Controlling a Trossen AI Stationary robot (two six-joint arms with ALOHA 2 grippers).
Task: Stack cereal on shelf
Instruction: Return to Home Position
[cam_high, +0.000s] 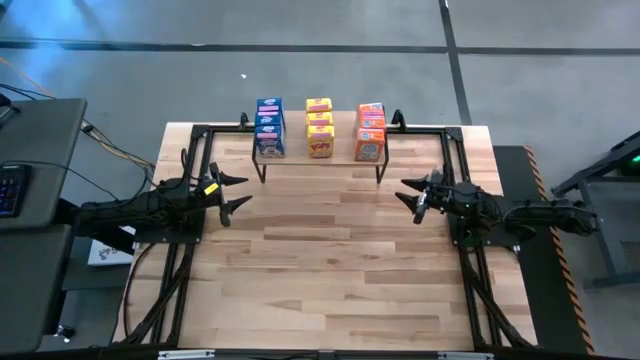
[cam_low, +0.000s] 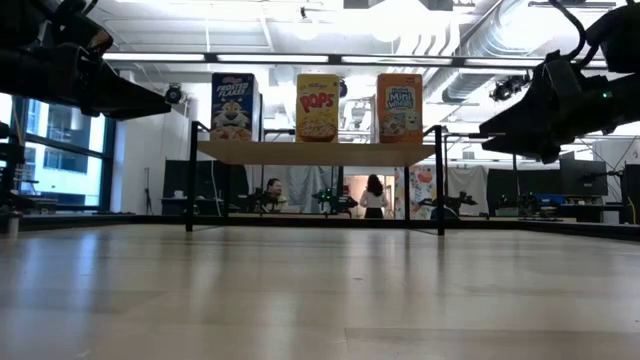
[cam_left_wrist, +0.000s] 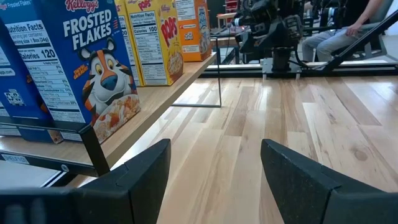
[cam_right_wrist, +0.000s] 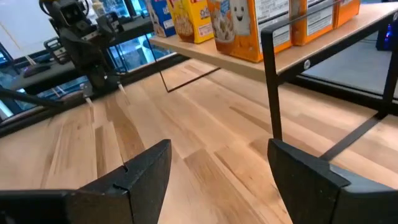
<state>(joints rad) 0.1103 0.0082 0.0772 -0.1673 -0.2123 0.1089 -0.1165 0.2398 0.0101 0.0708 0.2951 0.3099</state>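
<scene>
Over the table (cam_high: 330, 260), cereal boxes (cam_high: 319, 127) line the shelf (cam_high: 344, 142).

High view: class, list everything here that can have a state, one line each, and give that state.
blue cereal boxes: upright, lined up at the shelf's left-arm end
yellow cereal boxes: upright, lined up mid-shelf
orange cereal boxes: upright, lined up at the right-arm end
shelf: standing level, bearing all nine boxes
left claw: open, empty, clear of the shelf
right claw: open, empty, clear of the shelf
</scene>
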